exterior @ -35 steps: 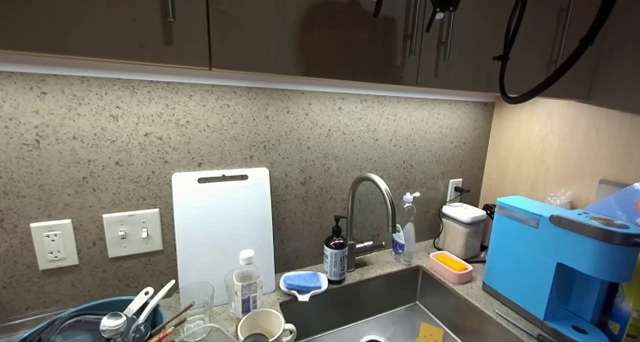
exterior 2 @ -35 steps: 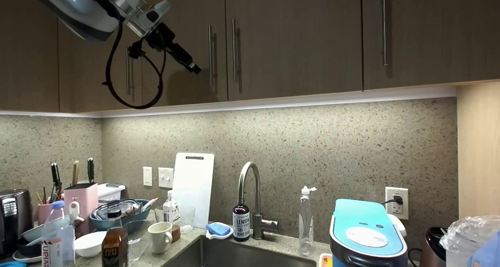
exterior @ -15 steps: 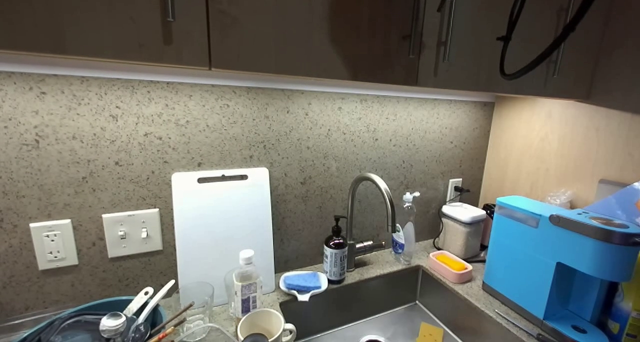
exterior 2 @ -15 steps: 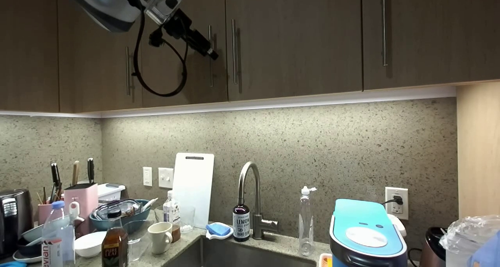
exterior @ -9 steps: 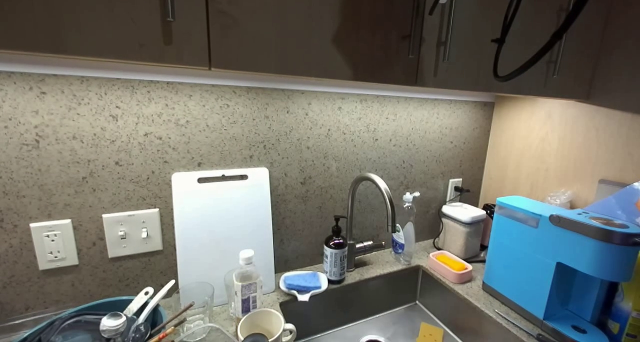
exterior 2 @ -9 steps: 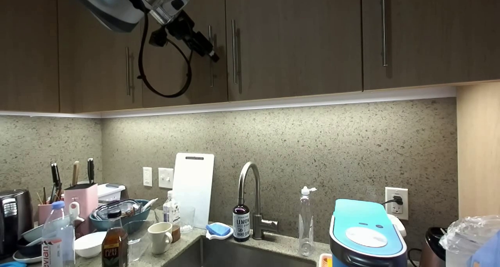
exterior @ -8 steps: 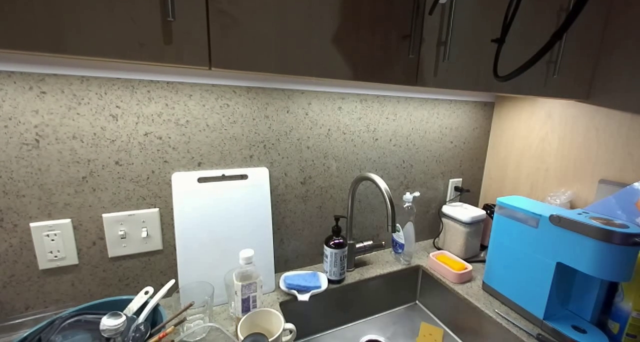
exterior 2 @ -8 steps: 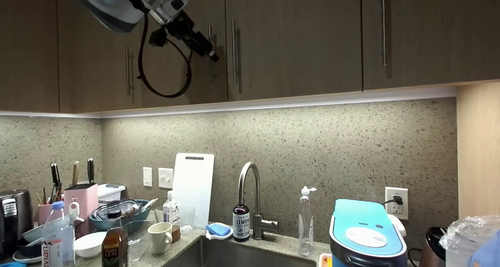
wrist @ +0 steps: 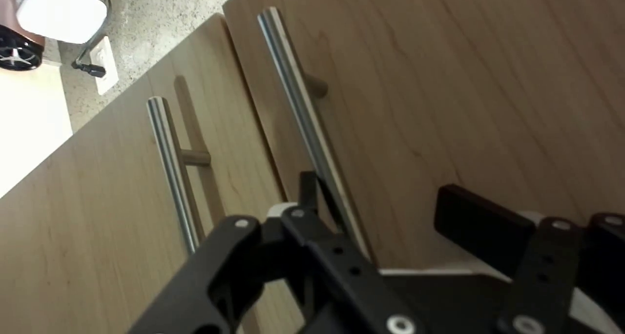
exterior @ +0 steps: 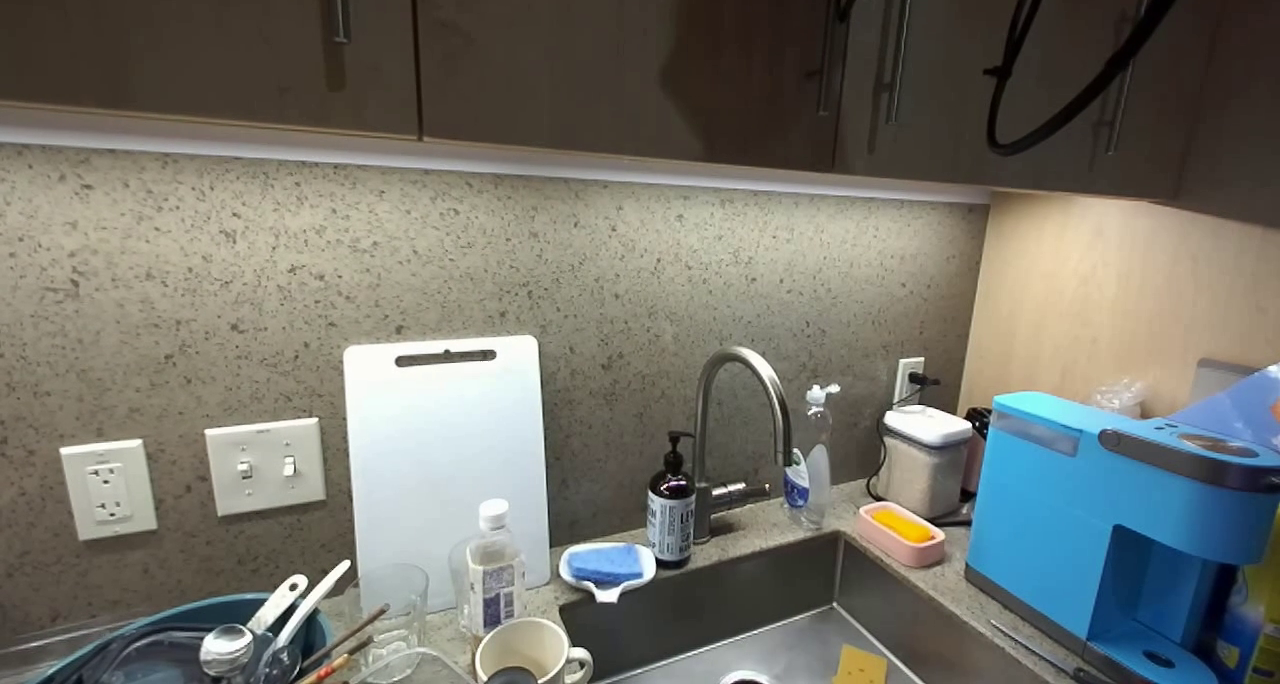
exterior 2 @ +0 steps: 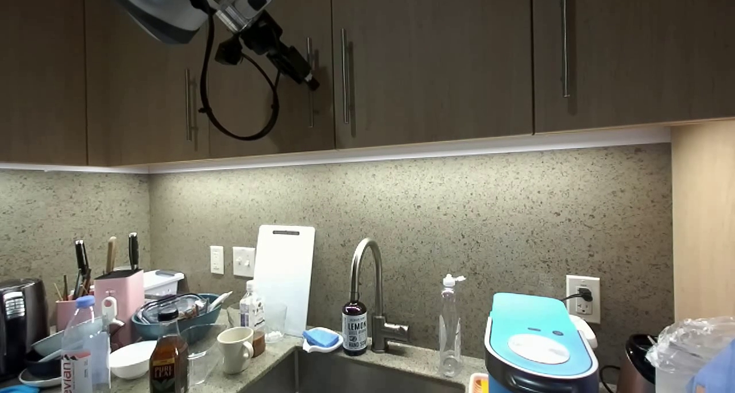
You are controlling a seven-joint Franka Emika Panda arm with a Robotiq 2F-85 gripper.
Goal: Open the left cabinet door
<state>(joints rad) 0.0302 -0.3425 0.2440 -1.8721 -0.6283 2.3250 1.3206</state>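
In an exterior view, a clear bottle (exterior 2: 86, 341) reads "evian", an amber bottle (exterior 2: 168, 353) "PURE LEAF", and a dark bottle (exterior 2: 355, 324) by the tap (exterior 2: 378, 301) "LEMON"; the arm (exterior 2: 155, 8) hangs in front of the left cabinet door (exterior 2: 293, 117), which sits closed; in an exterior view, a black cable (exterior: 1110, 67) loops before the matching doors (exterior: 950, 94); in the wrist view, the gripper (wrist: 381, 197) stands spread wide, clasping nothing; the door's bar handle (wrist: 295, 85) runs between its fingers (wrist: 478, 226), close beside one, though whether they touch I cannot tell.
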